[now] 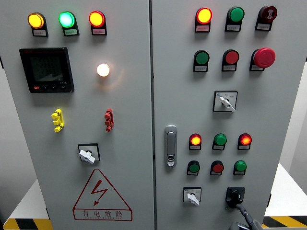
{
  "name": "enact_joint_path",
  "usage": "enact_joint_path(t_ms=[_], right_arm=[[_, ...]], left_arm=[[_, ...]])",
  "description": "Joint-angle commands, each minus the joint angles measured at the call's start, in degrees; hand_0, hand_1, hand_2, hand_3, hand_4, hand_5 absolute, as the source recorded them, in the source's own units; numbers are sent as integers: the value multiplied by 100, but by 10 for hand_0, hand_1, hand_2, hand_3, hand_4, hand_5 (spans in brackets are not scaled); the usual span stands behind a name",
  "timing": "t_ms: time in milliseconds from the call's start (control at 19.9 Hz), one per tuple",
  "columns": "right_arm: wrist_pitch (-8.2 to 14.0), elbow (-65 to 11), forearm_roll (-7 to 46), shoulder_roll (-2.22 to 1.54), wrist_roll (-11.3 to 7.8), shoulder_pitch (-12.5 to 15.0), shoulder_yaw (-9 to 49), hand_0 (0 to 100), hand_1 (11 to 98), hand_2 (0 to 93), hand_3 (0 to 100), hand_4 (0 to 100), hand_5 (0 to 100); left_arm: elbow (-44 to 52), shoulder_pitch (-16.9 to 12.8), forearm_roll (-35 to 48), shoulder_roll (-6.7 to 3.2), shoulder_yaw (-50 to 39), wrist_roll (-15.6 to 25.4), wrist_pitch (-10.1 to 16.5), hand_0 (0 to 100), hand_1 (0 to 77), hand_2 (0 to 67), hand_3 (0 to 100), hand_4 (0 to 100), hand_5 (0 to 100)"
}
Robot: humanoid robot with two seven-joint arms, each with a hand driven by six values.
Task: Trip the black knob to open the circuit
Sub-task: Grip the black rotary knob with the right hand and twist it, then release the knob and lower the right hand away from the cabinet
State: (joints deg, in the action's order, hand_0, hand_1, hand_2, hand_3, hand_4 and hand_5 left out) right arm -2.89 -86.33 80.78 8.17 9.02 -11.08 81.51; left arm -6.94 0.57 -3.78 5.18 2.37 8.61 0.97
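Head view: black knob (235, 195) low on right door of cabinet (144, 120), lever angled down-left. Right hand (245, 221) just below, fingertips (238, 207) reaching up to it, clamped or loose impossible to tell. Left hand nowhere visible.

Single head view, taken from the robot's head camera, facing a grey control cabinet (129, 120) squarely and at close range, so that the two door panels fill almost the whole frame. The seam (152, 115) between the doors runs vertically at centre. Striped floor tape (24, 224) shows at both lower corners.
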Motion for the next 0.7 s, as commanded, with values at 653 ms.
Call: enact_joint_path(t_ms=[653], right_arm=[[7, 28, -1, 18, -15, 54, 23, 1000, 894, 38, 862, 989, 1000]], left_arm=[[0, 4, 0, 0, 0, 0, 0, 0, 29, 130, 214, 66, 15]])
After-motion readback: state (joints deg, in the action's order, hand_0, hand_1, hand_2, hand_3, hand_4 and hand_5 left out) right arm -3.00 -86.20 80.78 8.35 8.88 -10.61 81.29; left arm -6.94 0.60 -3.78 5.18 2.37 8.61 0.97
